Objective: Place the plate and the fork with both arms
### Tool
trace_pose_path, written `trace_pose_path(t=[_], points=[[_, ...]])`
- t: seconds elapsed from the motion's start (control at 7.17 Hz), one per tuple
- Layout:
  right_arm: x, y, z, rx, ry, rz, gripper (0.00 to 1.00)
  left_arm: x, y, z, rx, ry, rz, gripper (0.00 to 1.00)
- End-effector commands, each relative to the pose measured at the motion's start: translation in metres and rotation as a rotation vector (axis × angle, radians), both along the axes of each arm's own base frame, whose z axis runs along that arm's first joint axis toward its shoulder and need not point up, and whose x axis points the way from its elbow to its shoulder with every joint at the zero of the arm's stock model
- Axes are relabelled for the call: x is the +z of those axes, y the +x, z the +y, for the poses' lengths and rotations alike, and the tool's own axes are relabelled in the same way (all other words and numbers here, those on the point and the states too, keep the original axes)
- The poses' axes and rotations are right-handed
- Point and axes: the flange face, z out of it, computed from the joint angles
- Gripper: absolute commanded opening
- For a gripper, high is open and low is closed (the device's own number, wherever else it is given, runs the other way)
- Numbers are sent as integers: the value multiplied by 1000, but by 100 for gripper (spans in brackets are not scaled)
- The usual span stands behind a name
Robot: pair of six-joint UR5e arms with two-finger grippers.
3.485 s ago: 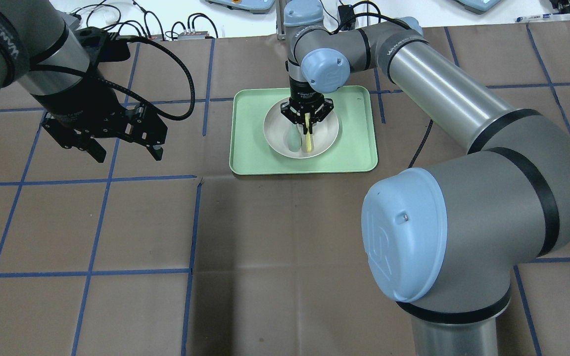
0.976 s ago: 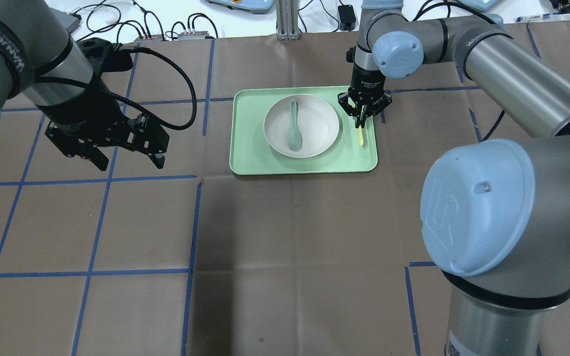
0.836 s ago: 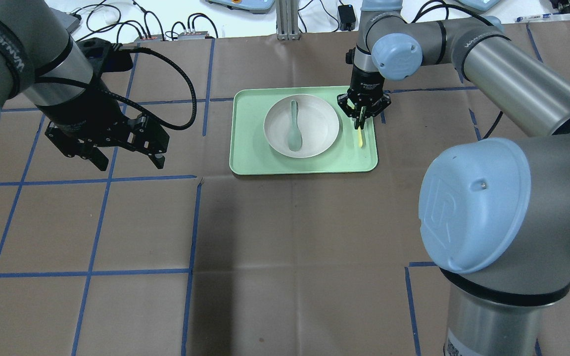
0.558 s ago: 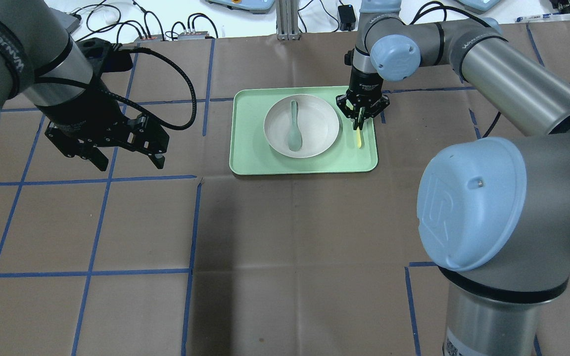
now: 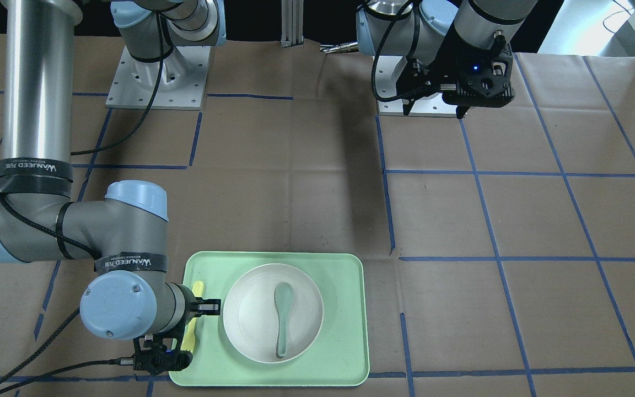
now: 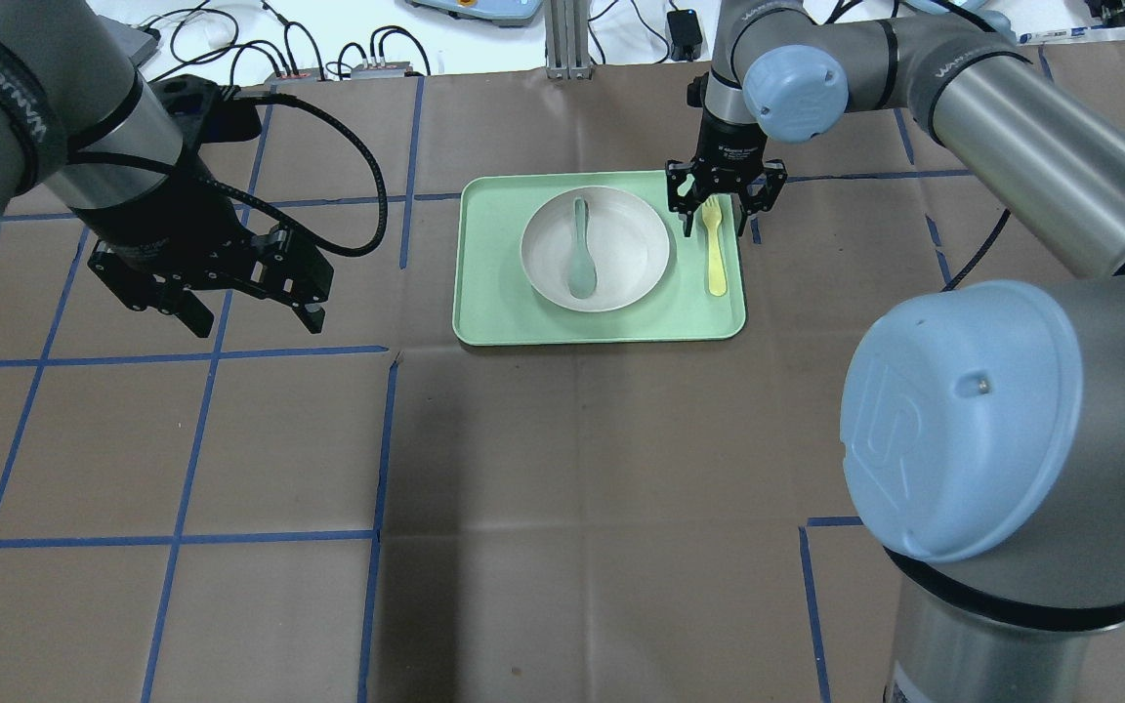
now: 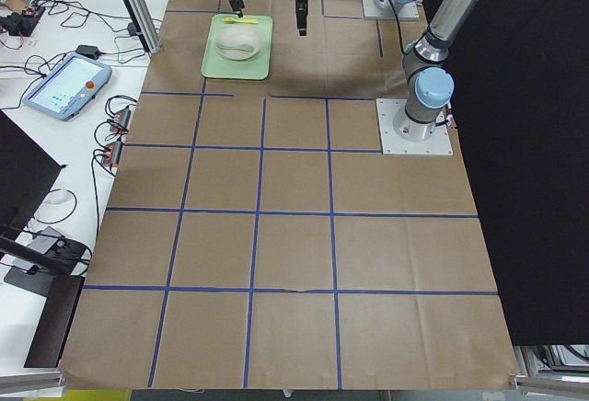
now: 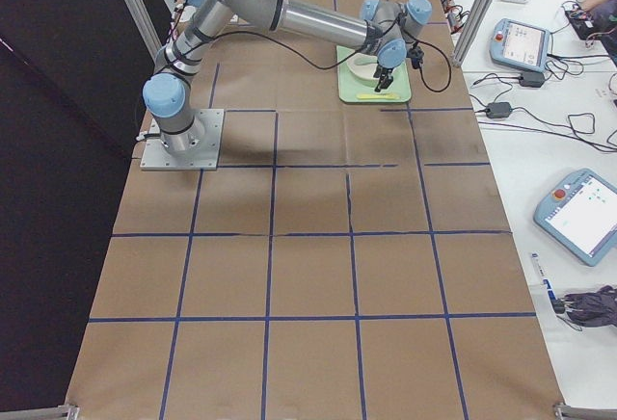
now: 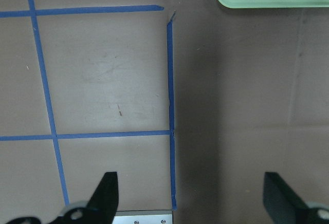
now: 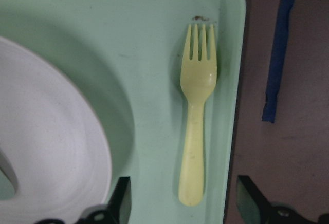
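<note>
Fork: slim, pale-yellow plastic, on rectangular mint-green tray, 3 o'clock of round off-white plate.
Right gripper: we see it spread wide, empty, above the fork.
Left gripper: spread, empty.

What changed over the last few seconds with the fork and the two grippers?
The right gripper carried the fork from the plate rightward to the right strip of the tray, laid it flat and let go; its jaws now stand open above the handle. The plate, spoon and tray stayed put; the left gripper stayed open.
</note>
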Motion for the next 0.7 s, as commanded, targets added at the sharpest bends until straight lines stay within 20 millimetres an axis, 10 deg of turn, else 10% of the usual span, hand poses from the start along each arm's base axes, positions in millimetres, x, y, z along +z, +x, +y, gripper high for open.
trace_pose_path(t=[0.0, 0.56], points=[[69, -13, 21, 87, -57, -3, 100, 0, 0, 0, 0, 0, 0, 100], [179, -79, 112, 73, -136, 43, 100, 1, 0, 0, 1, -1, 1, 100]])
